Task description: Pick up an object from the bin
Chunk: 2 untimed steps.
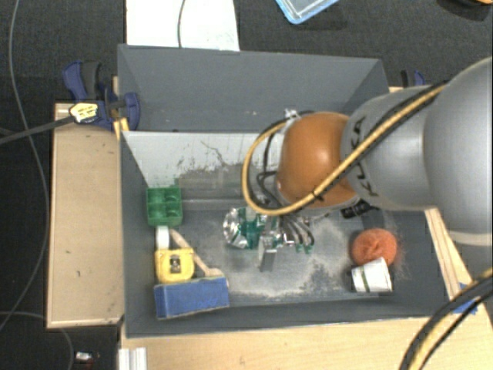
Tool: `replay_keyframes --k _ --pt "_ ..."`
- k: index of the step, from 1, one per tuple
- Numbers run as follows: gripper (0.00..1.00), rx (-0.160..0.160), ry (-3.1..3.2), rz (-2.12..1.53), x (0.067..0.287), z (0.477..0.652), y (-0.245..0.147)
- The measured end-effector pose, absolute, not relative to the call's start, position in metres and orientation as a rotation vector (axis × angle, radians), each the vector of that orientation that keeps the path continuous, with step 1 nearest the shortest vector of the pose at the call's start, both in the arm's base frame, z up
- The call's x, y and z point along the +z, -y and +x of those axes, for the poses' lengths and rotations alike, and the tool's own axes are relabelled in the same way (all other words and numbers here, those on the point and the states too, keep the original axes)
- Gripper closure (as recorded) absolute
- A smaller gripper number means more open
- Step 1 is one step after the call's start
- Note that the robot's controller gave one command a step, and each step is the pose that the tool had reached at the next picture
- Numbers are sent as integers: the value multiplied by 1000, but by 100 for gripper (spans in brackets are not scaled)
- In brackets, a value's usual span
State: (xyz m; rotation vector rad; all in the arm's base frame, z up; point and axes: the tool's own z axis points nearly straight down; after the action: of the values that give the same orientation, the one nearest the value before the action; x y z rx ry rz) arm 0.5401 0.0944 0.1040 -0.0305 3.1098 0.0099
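Camera view: the gripper (271, 247) hangs low over the floor of the bin (231, 91), to the right of the green block (163, 205) and a little nearer the front wall. How far it is open cannot be made out; its working end is a tangle of grey metal and dark parts under the wrist. It is just beside, perhaps touching, a crumpled shiny wrapper (240, 228), but whether it grips the wrapper cannot be told.

The wrapper is a small wad of clear or silvery film with teal-green patches. It lies on the scuffed bin floor right of the green block, about midway across the bin. Its right edge runs in under the gripper and is lost there.

The orange cover (312, 156) on the wrist and a looping yellow cable (248, 177) hide the floor behind the gripper. The broad grey arm covers the bin's far right corner.

In front of the green block lie a yellow tape measure (174, 264) and, nearer the front wall, a blue block (191, 297). Far right of the green block, past the gripper, sits an orange scouring ball (373, 245), with a small white thing (371, 276) in front of it. What that white thing is cannot be told.
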Motion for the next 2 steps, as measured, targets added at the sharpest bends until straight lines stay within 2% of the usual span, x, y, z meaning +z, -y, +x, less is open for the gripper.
replay_keyframes --k 1,2 --pt "100 23 -2999 848 77 569 -99" --pt "100 22 -3000 846 77 569 -99"
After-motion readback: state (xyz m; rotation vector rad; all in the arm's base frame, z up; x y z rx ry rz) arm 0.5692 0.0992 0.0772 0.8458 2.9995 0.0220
